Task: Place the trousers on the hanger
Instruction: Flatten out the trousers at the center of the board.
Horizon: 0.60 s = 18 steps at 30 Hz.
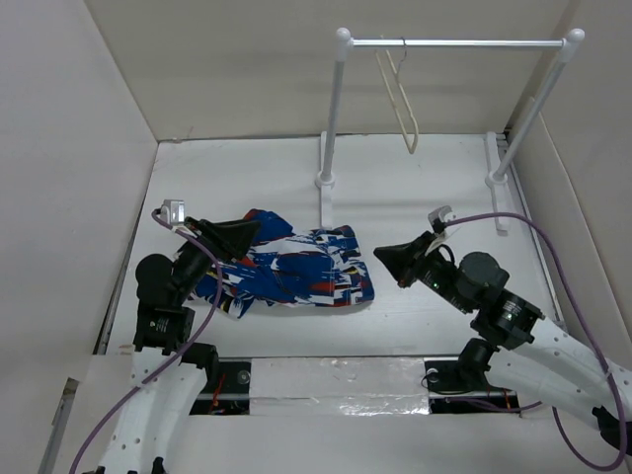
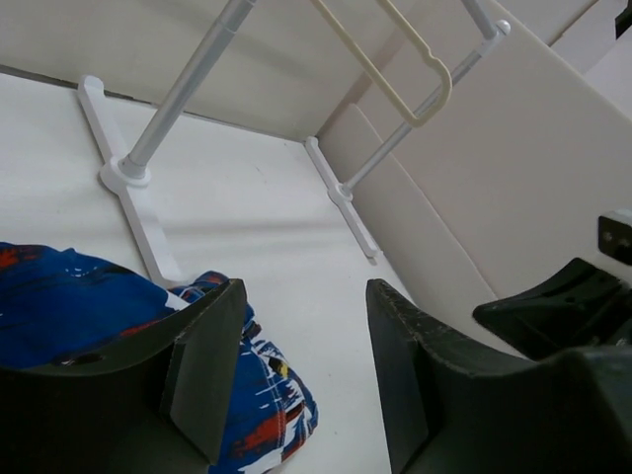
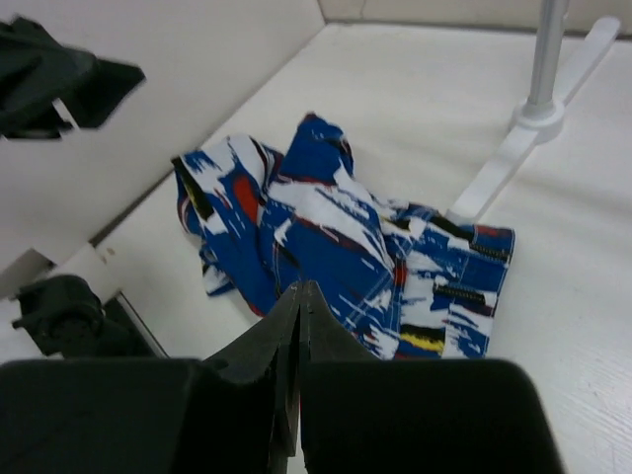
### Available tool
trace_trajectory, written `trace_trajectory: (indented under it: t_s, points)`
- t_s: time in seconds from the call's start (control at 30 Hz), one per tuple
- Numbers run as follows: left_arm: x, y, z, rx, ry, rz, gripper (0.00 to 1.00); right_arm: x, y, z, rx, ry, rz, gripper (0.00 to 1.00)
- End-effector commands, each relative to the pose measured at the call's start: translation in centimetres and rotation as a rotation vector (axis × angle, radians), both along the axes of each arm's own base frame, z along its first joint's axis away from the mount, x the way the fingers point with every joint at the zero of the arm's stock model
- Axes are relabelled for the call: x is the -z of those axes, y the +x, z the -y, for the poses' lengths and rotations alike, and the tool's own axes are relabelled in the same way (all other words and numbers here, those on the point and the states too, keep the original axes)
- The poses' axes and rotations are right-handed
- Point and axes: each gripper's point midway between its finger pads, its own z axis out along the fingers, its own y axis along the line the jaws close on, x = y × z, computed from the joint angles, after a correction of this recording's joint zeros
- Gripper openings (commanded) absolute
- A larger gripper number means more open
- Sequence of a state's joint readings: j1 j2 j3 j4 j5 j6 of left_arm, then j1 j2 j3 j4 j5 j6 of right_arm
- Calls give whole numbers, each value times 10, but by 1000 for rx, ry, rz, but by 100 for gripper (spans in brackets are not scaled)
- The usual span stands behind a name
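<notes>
Looking down past right gripper (image 3: 299, 294): fingers pressed together, nothing between. Beyond the tips, trousers (image 3: 336, 247) crumpled on white table (image 3: 415, 89). Rack foot (image 3: 509, 153) just beside their far right corner. Left gripper (image 3: 84, 84) top left, well apart.

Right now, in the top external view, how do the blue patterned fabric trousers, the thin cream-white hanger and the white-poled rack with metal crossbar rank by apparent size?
1. white-poled rack with metal crossbar
2. blue patterned fabric trousers
3. thin cream-white hanger
Rack crossbar and hanger are nearer the camera, so true sizes may differ.
</notes>
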State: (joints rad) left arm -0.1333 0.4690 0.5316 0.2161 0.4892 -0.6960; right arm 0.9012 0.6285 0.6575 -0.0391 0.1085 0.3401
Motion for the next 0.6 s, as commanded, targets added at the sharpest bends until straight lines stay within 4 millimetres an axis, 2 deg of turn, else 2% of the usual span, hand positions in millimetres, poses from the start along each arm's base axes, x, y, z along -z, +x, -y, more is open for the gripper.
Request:
trace_trajectory:
  t_s: [0.0, 0.13, 0.17, 0.2, 0.23, 0.27, 0.3, 0.37, 0.43, 0.47, 0.5, 0.53, 0.57]
  points:
    - [-15, -4, 3, 27, -17, 59, 47, 48, -14, -9, -64, -68, -132, 0]
    - [-25, -2, 8, 58, -29, 89, 33, 82, -17, -14, -63, -112, -216, 0]
    - [-26, -1, 10, 73, -33, 89, 27, 91, -15, -14, -49, -124, -236, 0]
    - [-25, 3, 11, 77, -38, 79, 13, 97, -18, -16, -53, -128, -249, 0]
    - [-28, 4, 12, 80, -30, 89, 8, 107, -21, -17, -61, -144, -262, 0]
    - [-41, 6, 12, 77, -24, 111, 3, 112, -21, -18, -66, -152, -270, 0]
    - [-43, 12, 11, 64, -19, 102, 0, 118, -22, -19, -67, -162, -283, 0]
    - [-58, 18, 8, 39, -30, 138, 0, 129, -21, -20, -67, -166, -296, 0]
    - [-47, 34, 9, 34, -35, 93, 0, 139, -18, -22, -47, -174, -319, 1]
    - [-40, 40, 15, 45, -36, 79, 0, 144, -16, -22, -36, -179, -328, 8]
    - [-23, 54, 26, 40, -15, 26, 0, 148, -14, -23, -25, -186, -340, 15]
    - [-10, 44, 65, 120, 29, -5, 0, 151, -9, -25, -6, -187, -336, 35]
    - [-2, 61, 69, 4, 86, -58, 0, 153, -6, -25, 2, -195, -338, 45]
